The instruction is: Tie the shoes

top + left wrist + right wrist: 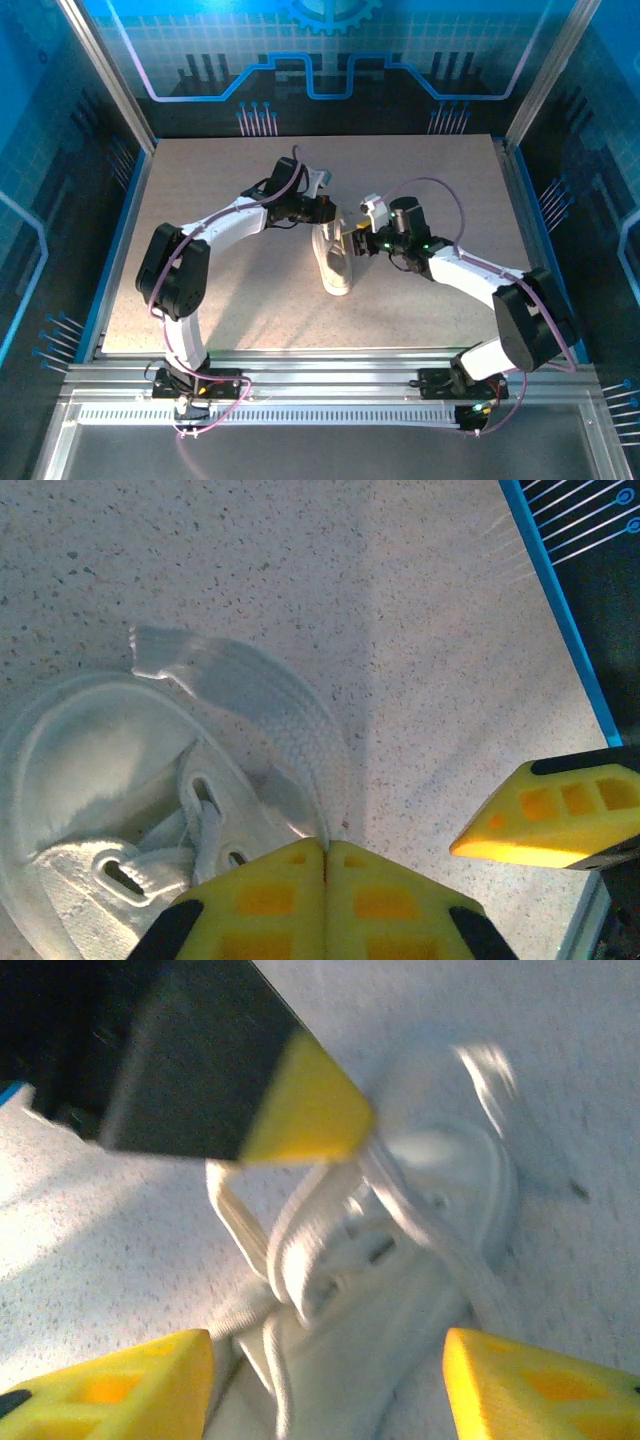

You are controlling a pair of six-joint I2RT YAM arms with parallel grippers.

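The white sneaker (334, 268) lies in the middle of the table, toe toward the near edge. My left gripper (328, 212) sits just behind its heel end. In the left wrist view its yellow fingers (325, 855) are pressed together on a flat white lace (290, 730) that rises from the sneaker's eyelets (120, 875). My right gripper (356, 243) hovers at the sneaker's right side, open. Its fingers (325, 1385) straddle the sneaker's tongue and looped laces (300, 1240) without touching them. A fingertip of the left gripper (305, 1110) holds the lace above them.
The speckled tabletop (230, 290) stretches around the sneaker. A blue frame edge (560, 610) borders the table on the right of the left wrist view. An aluminium rail (320, 365) runs along the near edge by the arm bases.
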